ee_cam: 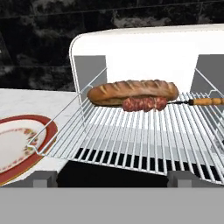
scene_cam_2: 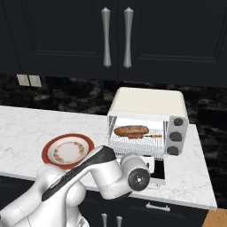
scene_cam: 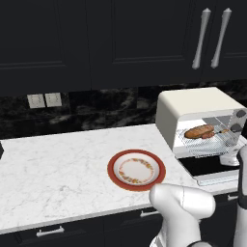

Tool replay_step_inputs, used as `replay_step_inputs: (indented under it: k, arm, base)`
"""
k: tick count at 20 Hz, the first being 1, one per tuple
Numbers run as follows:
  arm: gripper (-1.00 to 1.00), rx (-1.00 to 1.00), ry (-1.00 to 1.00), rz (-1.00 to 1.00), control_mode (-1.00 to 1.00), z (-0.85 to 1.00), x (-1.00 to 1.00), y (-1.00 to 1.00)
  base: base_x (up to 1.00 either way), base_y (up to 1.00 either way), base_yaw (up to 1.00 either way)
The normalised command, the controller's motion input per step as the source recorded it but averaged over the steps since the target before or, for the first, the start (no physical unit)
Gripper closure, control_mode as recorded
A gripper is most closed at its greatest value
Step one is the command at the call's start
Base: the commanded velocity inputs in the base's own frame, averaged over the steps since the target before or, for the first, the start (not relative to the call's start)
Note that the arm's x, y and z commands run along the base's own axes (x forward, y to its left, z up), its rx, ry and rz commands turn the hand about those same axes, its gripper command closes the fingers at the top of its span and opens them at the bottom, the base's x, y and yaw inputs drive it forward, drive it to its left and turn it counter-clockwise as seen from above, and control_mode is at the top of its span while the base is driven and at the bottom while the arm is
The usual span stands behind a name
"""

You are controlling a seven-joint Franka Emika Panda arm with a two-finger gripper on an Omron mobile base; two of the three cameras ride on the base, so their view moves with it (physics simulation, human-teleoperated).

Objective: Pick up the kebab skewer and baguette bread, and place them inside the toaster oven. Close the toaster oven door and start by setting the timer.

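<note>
The cream-white toaster oven (scene_cam: 193, 103) (scene_cam_2: 146, 102) (ee_cam: 144, 43) stands at the counter's right with its door (scene_cam: 208, 170) (scene_cam_2: 158, 172) folded down flat. On its wire rack (ee_cam: 131, 135) lies the golden-brown baguette bread (scene_cam: 198, 131) (scene_cam_2: 131, 130) (ee_cam: 131, 91). The kebab skewer (scene_cam: 210, 135) (scene_cam_2: 141, 135) (ee_cam: 144, 104) rests just in front of the loaf, touching it, its stick pointing right. My gripper (ee_cam: 111, 179) hovers low before the oven mouth, over the lowered door, open, with nothing between its fingers.
A red-rimmed plate (scene_cam: 112, 170) (scene_cam_2: 46, 153) (ee_cam: 43, 135) sits bare on the white marble counter left of the oven. Dark knobs (scene_cam_2: 177, 122) (scene_cam: 237, 126) line the oven's right side. Black wall cabinets hang overhead. My arm's wrist (scene_cam_2: 133, 177) hangs in front of the door.
</note>
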Motion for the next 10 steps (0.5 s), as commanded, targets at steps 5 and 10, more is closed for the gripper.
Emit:
replay_step_inputs:
  k: [5, 10]
  arm:
    - [-1.00, 0.00, -0.01, 0.00, -1.00, -0.06, -0.05, 0.00]
    - [-1.00, 0.00, 0.00, 0.00, -1.00, 0.00, 0.00, 0.00]
  base:
    - [0.00, 0.00, 0.00]
    - [0.00, 0.00, 0.00]
